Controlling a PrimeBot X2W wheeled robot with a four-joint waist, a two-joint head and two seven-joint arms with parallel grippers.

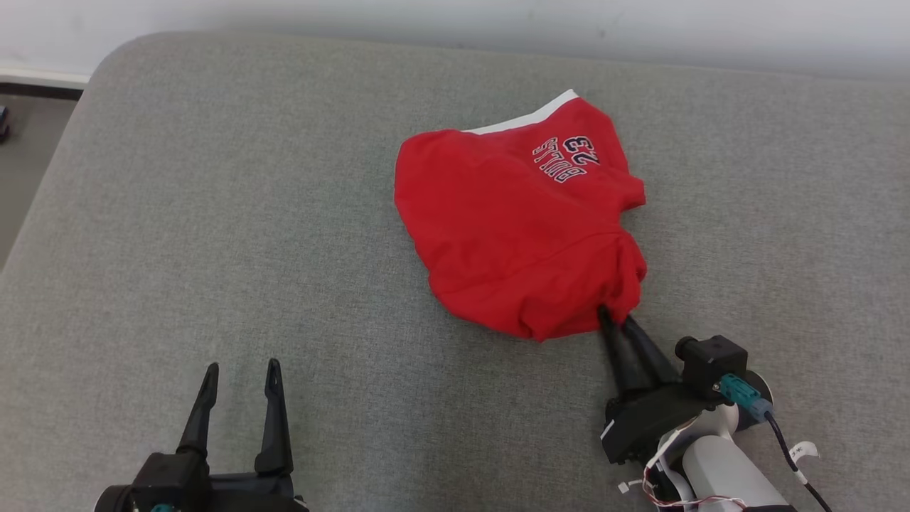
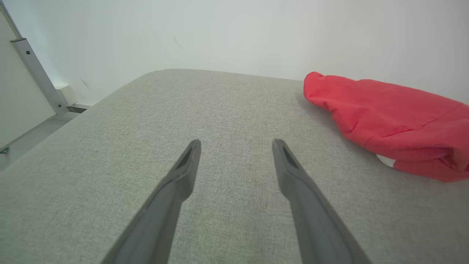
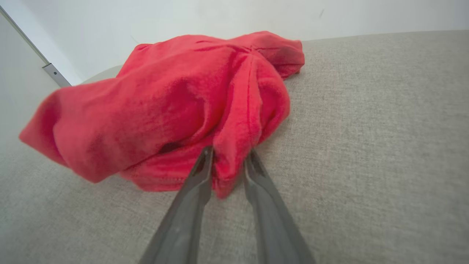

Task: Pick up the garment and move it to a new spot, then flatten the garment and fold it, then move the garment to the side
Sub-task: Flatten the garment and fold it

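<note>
Left hand (image 1: 242, 364) at 7 o'clock stands spread, idle; right hand (image 1: 616, 318) at 5 o'clock pinches a near fold of the garment (image 1: 512, 227), heaped toward 1 o'clock on the cushion (image 1: 213, 213). Pick-up step, I judge: next, lift and carry it clear. Cloth hides how deep the grip goes.

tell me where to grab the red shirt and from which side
On the red shirt, grip the bunched ridge at its near right corner, coming in low from the robot's side. It stands up off the grey cushion there, thick enough to pinch, while the rest lies flatter. The right gripper has its jaws either side of it.
</note>
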